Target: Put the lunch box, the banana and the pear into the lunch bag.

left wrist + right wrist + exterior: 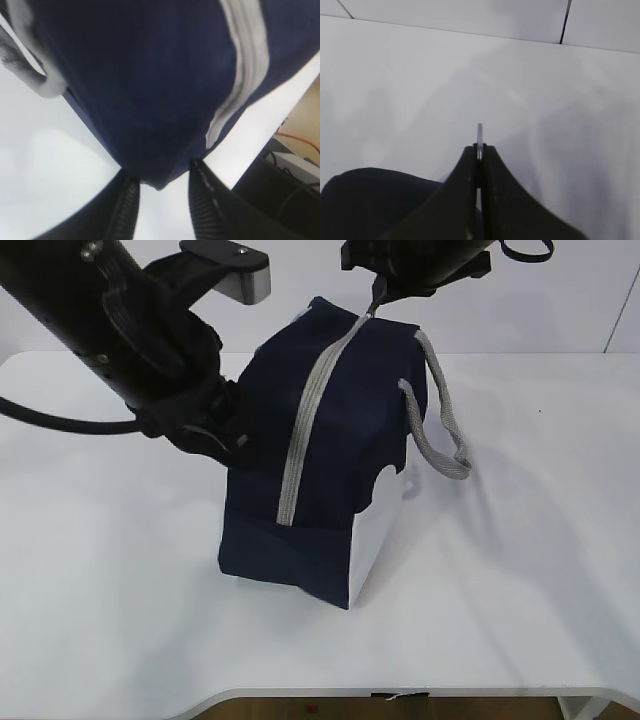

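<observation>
A white table (520,570) is filling the scene, with a pale wall behind it. The lunch bag (320,455) is standing near the middle of the table, its grey zipper (305,420) running closed along the top and down the front, and one grey webbing handle (440,430) is drooping over its right side. The left gripper (162,187) is pressing against the bag's left side, its two fingers (205,200) parted at the navy fabric. The right gripper (479,150) is hovering at the far top end of the zipper, its jaws closed together on the thin ring pull (479,134), which is sticking up edge-on between the tips.
</observation>
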Controlling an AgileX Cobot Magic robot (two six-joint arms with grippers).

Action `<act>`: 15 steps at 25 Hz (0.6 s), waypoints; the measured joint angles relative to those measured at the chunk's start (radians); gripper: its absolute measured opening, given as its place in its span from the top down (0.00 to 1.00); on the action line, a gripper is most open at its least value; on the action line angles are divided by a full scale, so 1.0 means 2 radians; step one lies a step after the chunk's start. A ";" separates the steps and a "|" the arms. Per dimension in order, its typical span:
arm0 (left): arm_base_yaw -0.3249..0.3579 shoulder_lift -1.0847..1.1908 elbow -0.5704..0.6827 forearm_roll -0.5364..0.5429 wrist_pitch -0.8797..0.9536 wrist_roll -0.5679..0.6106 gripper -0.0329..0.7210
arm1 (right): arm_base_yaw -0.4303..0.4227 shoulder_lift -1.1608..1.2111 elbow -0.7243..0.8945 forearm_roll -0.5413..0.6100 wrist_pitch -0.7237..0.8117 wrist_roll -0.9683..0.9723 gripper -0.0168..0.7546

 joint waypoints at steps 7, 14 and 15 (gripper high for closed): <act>0.000 -0.004 -0.055 0.025 0.028 -0.042 0.40 | 0.000 0.000 -0.001 0.013 0.005 0.001 0.97; 0.008 -0.004 -0.100 0.028 -0.006 -0.056 0.35 | 0.000 0.000 -0.001 0.022 0.013 0.001 0.97; 0.012 -0.004 -0.104 0.024 -0.011 -0.057 0.35 | 0.000 0.000 -0.001 0.023 0.015 0.001 0.97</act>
